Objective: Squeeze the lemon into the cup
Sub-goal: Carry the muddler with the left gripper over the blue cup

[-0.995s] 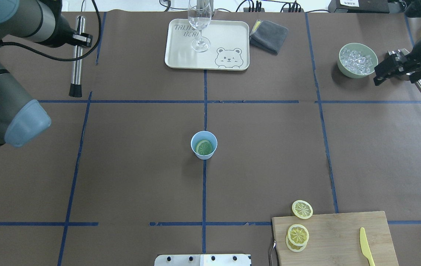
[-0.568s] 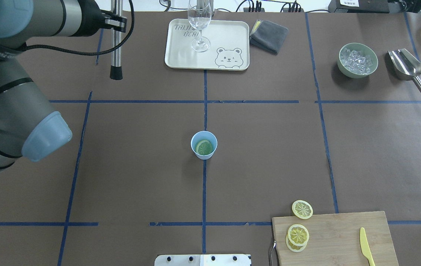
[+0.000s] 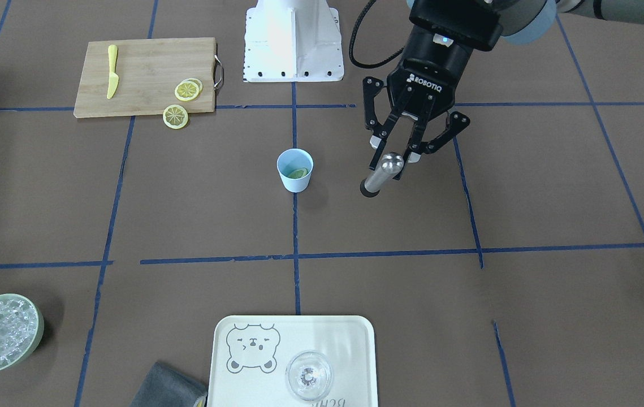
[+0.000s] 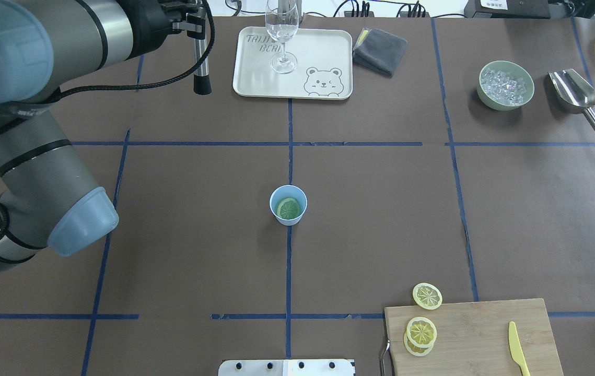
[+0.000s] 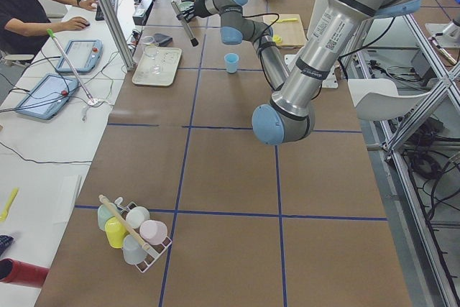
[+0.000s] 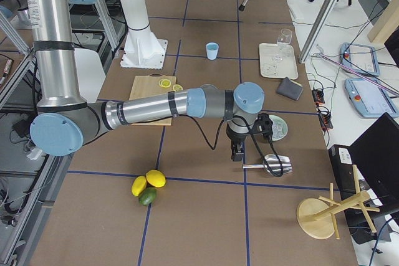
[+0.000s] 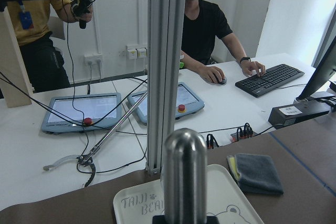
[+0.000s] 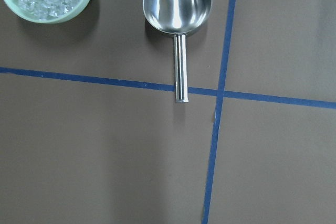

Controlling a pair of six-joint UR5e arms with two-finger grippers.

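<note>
Your left end effector (image 3: 398,150) is clamped on a steel rod (image 3: 379,176). It grips the rod near the rounded top, with the black tip pointing down. The rod hangs in the air on the robot's left of the cup (image 3: 295,180) and does not touch it. The cup stands upright at the middle of the bench (image 4: 381,219), on the blue tape line. One lemon (image 4: 289,208) slice lies inside it, leaning against the wall.

Two more slices (image 4: 421,331) are stacked on the board (image 4: 480,334), and a third (image 4: 427,295) lies just off its far corner. The knife (image 4: 517,347) also lies on the board.

Your right end effector (image 6: 235,152) hovers above the scoop (image 8: 177,3), near the ice bowl (image 4: 503,107). Its fingers are spread open.
</note>
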